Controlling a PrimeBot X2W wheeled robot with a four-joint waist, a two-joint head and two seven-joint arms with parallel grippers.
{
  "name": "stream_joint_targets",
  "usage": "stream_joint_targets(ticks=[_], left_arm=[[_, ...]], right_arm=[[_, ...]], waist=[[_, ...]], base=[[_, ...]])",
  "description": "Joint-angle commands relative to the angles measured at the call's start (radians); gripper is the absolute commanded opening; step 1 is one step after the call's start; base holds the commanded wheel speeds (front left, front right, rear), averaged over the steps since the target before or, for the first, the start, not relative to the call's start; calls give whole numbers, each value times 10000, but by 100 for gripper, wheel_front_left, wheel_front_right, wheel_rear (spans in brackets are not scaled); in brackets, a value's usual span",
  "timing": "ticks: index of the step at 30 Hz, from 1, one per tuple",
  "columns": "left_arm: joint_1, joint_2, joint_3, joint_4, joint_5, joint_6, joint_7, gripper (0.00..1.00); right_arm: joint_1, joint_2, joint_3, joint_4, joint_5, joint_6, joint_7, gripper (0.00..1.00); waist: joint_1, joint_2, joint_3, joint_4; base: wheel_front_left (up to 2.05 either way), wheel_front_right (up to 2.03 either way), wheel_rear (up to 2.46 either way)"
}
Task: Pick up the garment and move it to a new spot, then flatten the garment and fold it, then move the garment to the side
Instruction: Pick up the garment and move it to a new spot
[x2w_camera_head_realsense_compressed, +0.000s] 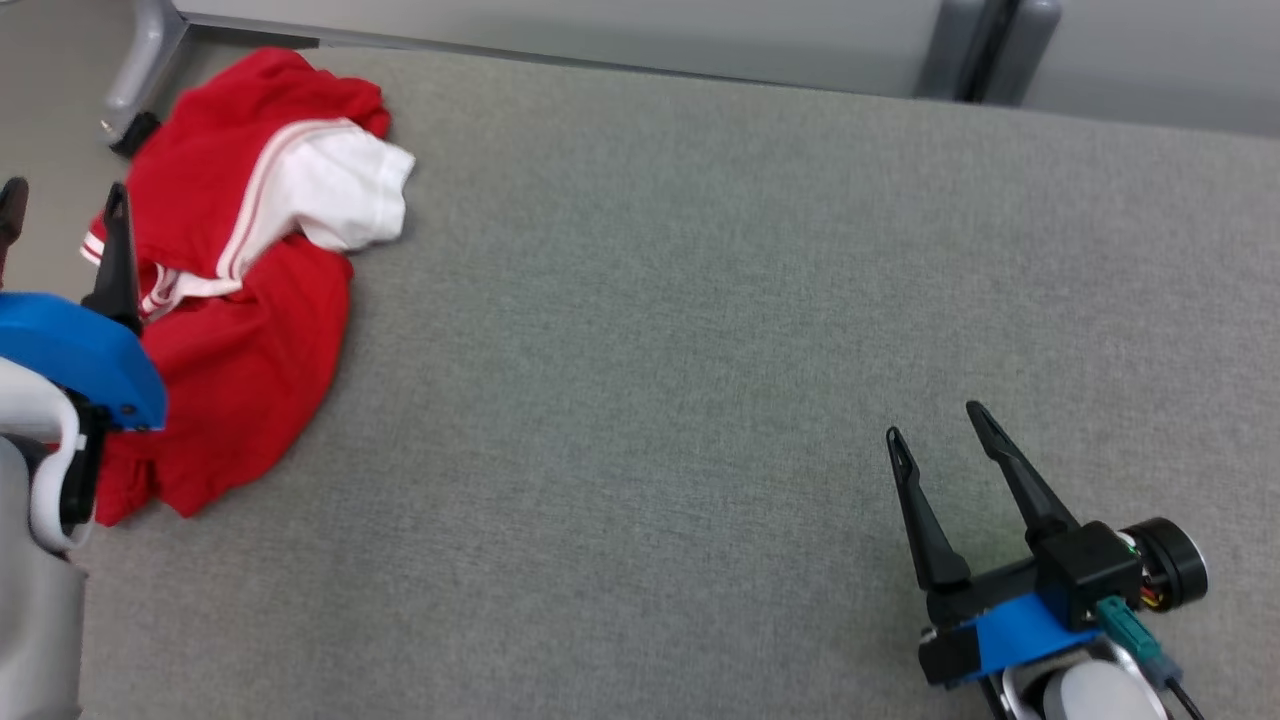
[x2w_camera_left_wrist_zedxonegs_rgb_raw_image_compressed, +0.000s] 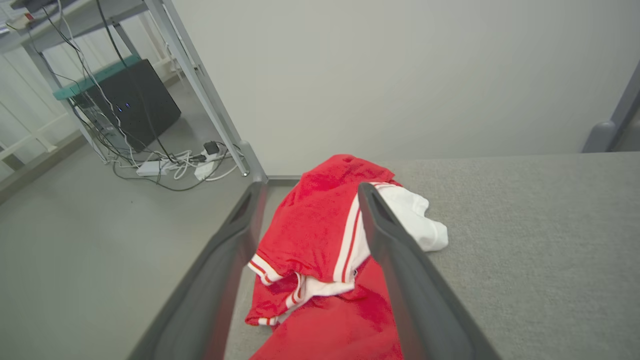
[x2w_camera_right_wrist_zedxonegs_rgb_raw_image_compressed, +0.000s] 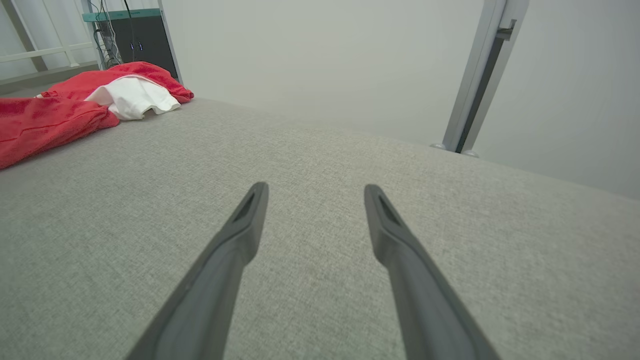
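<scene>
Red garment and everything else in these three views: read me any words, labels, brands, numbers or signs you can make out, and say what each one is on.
No text can be read in any view.
The red and white garment shows stripes but no print, tag or logo.
The black box is too small and far away to show any lettering.
The grey fabric surface is plain.
</scene>
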Motion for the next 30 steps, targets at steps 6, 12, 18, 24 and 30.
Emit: stream_joint_targets(ticks=[6, 12, 18, 24, 30], left_arm=[[-870, -8, -1235, 1730, -1288, -140, 1452, 100], [-1164, 198, -1831, 3471, -1419, -134, 2000, 100], [-1428, 134, -2211, 4217, -1757, -137, 1531, 0], [-1687, 488, -2746, 4180, -1989, -138, 871, 0], [-1732, 1160, -3632, 2949, -2290, -139, 304, 0]], right_arm=[[-371, -47, 100, -248, -431, 3, -35, 100], [-422, -44, -69, -393, -721, 3, -35, 100], [-335, -44, -131, -382, -672, 3, -35, 100], [-431, -44, 39, -155, -377, 3, -35, 100], [-287, -43, 178, 206, 112, 3, -35, 100]], waist=[[-4, 0, 952, -571], [-4, 0, 1554, -915], [-4, 0, 1645, -977], [-4, 0, 1155, -985], [-4, 0, 157, -1227]], base=[[0, 0, 0], [0, 0, 0], [0, 0, 0], [0, 0, 0], [0, 0, 0]])
